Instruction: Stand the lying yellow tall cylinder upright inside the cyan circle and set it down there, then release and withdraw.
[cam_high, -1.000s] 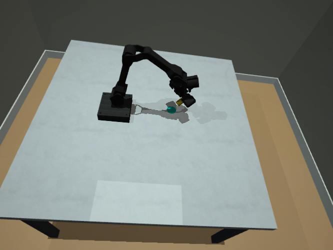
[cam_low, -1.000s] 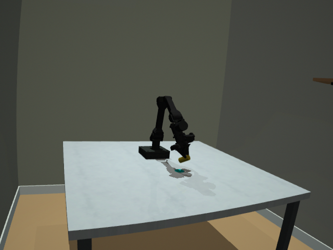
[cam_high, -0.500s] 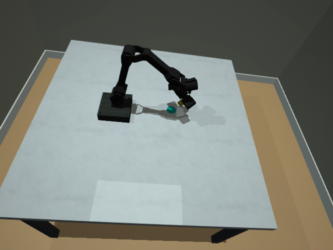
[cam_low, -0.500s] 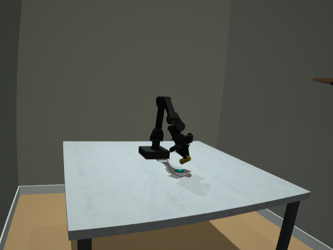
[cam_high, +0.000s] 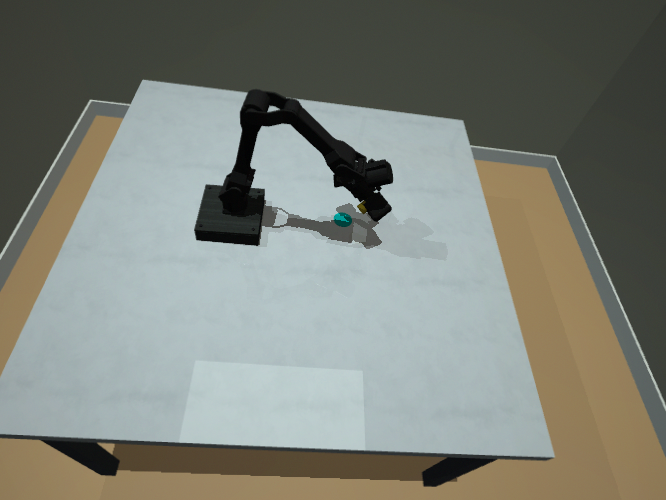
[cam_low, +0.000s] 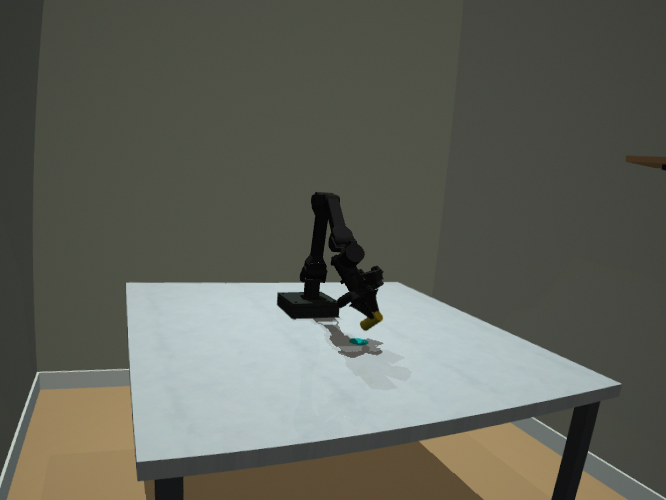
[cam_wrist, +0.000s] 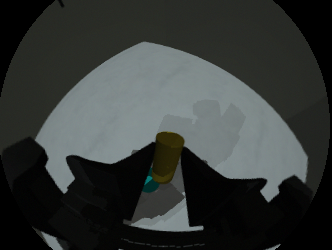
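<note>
The yellow tall cylinder (cam_high: 362, 207) (cam_low: 369, 323) (cam_wrist: 167, 157) is off the table, between the fingertips. In the exterior view it is tilted, nearer lying than upright, with its lower end to the left. My gripper (cam_low: 374, 316) (cam_wrist: 168, 147) is shut on it and slants down; in the top view the fingers hide part of the cylinder. The cyan circle (cam_high: 342, 219) (cam_low: 358, 341) (cam_wrist: 150, 183) lies flat on the table, partly in the arm's shadow. The cylinder is above the table near the circle; in the wrist view it partly covers the circle.
The arm's black base (cam_high: 229, 220) (cam_low: 307, 305) stands on the pale table (cam_high: 279, 322) (cam_low: 242, 387), behind and to the left of the circle. Shadows of the arm and gripper fall around the circle. A brown shelf edge (cam_low: 645, 160) shows at the far right in the exterior view.
</note>
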